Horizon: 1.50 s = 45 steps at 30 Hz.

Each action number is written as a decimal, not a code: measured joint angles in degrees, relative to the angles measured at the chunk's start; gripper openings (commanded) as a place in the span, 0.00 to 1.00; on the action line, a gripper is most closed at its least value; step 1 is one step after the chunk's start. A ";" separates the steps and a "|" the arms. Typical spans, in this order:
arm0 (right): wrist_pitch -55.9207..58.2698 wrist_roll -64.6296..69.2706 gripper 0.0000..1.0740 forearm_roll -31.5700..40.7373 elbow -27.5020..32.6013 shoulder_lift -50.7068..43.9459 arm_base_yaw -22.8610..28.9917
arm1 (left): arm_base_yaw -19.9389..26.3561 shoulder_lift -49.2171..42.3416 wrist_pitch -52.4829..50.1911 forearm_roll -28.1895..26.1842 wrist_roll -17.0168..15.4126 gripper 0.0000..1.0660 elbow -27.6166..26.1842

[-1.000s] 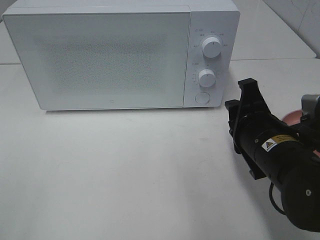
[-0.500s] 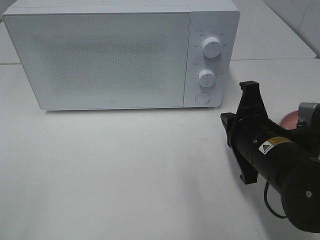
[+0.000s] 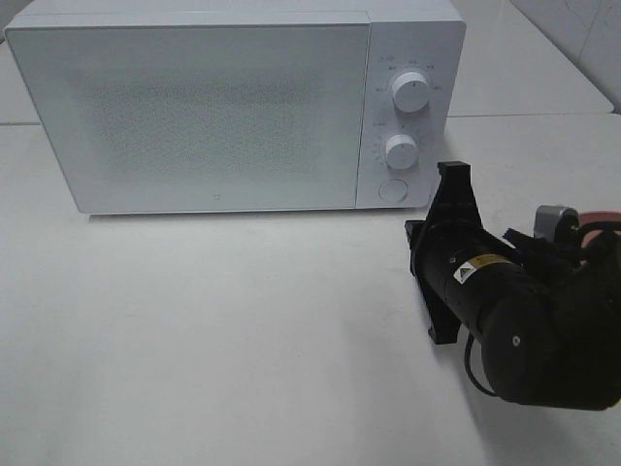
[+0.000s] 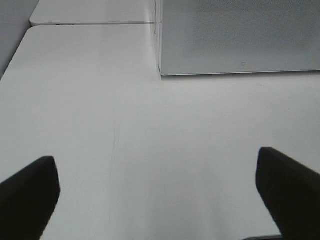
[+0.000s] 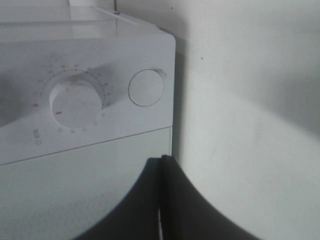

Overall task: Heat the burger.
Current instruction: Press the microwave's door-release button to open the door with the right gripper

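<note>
The microwave is sitting at 12 o'clock on the white table, and its door is closed. The burger is not showing in any view. Only a thin bit of a pink plate is peeking out at 3 o'clock, behind the right arm. I cannot tell if the burger is on it.

The right gripper is pressed tight together and is holding nothing. It is pointing at the round button just beside the lower knob, at the 5 o'clock corner of the microwave front. It is near the button but not touching it. I think it is getting ready to push the button so the door pops open.

The left gripper is spread wide over bare table near the microwave's 7 o'clock corner, and it is holding nothing too.

A burger is probably light and squishy. Its layers can slide apart, and the shiny bun may be slippery. A hard squeeze would squash it. I think it is best to hold it gently low on its sides, or to carry it by the rim of its plate and keep it level.
</note>
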 measured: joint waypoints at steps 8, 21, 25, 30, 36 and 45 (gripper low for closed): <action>2.12 0.00 0.00 -2.41 -5.96 4.07 -3.95 | 0.00 0.00 0.00 0.00 0.00 0.94 0.00; 6.99 0.00 0.00 -5.96 -13.46 8.65 -9.68 | 0.00 0.00 0.00 0.00 0.00 0.94 0.00; 8.14 -0.11 0.00 -6.53 -15.87 9.85 -11.12 | 0.00 0.00 0.00 0.00 0.00 0.94 0.00; 8.71 -0.11 0.00 -7.45 -17.48 11.40 -11.80 | 0.00 0.00 0.00 0.00 0.00 0.94 0.00; 9.34 -0.11 0.00 -7.85 -18.05 12.03 -12.38 | 0.00 0.00 0.00 0.00 0.00 0.94 0.00; 10.03 -0.11 0.00 -8.19 -19.25 12.72 -13.24 | 0.00 0.00 0.00 0.00 0.00 0.94 0.00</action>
